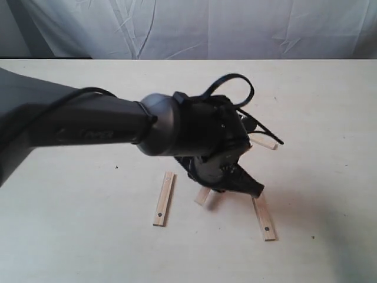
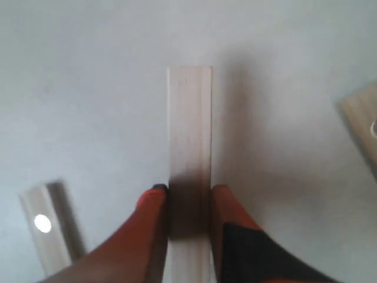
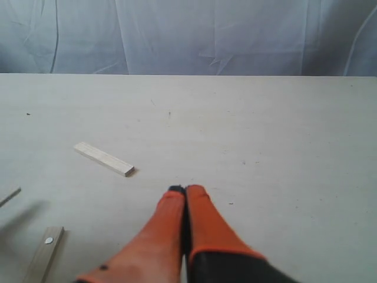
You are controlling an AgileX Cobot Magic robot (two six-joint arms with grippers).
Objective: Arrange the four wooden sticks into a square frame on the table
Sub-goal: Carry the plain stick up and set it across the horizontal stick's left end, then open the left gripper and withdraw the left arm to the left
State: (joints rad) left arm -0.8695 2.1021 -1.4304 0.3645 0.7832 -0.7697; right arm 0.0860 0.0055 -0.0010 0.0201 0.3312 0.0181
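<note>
A plain wooden stick (image 2: 189, 130) is held up off the table (image 2: 88, 88), and my left gripper (image 2: 188, 190) is shut on it, an orange finger pressed against each long edge. In the exterior view only one end of that stick (image 1: 203, 196) shows under the left gripper (image 1: 222, 181). Two holed sticks (image 1: 163, 199) (image 1: 264, 218) lie on either side of it, and the second plain stick (image 1: 263, 142) lies behind the arm. My right gripper (image 3: 185, 190) is shut with nothing in it, well above bare table; it is out of the exterior view.
The left arm (image 1: 88, 127) reaches across the middle and hides part of the table (image 1: 70, 236). A wrinkled white cloth (image 1: 206, 26) hangs behind the far edge. In the right wrist view a plain stick (image 3: 104, 158) and a holed stick (image 3: 44, 250) lie to one side.
</note>
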